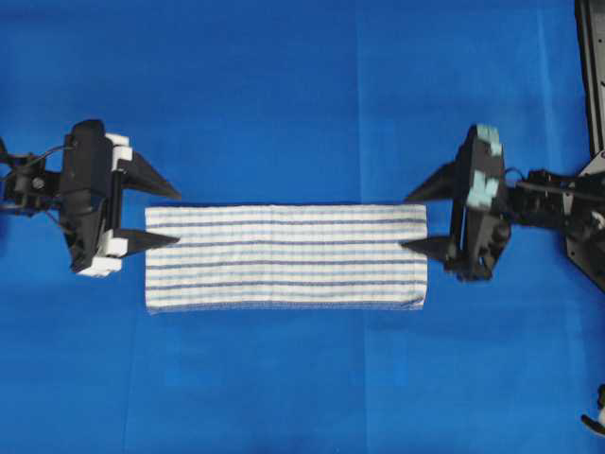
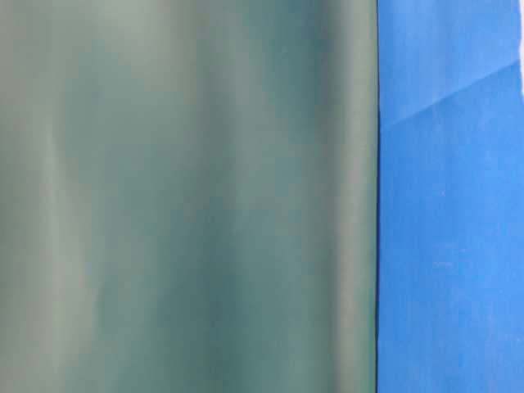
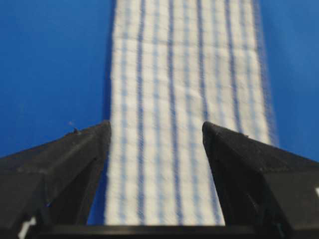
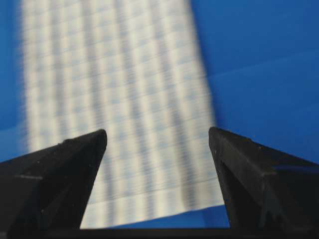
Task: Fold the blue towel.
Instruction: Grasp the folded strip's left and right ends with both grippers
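The blue towel (image 1: pixel 284 257), white with thin blue stripes, lies flat on the blue table covering (image 1: pixel 284 104) as a long, narrow strip running left to right. My left gripper (image 1: pixel 179 218) is open at the towel's left end, with one finger over the cloth's edge and the other just beyond its far edge. In the left wrist view, the towel (image 3: pixel 184 99) stretches away between the spread fingers of the gripper (image 3: pixel 156 127). My right gripper (image 1: pixel 405 222) is open at the towel's right end. In the right wrist view, the towel (image 4: pixel 119 99) lies below the gripper (image 4: pixel 157 133). Neither gripper holds anything.
A black frame (image 1: pixel 591 76) stands at the right edge of the table. A small dark and white object (image 1: pixel 596 416) sits at the bottom right corner. The table-level view is mostly blocked by a blurred grey-green surface (image 2: pixel 188 196), with only blue covering (image 2: pixel 450 246) beside it.
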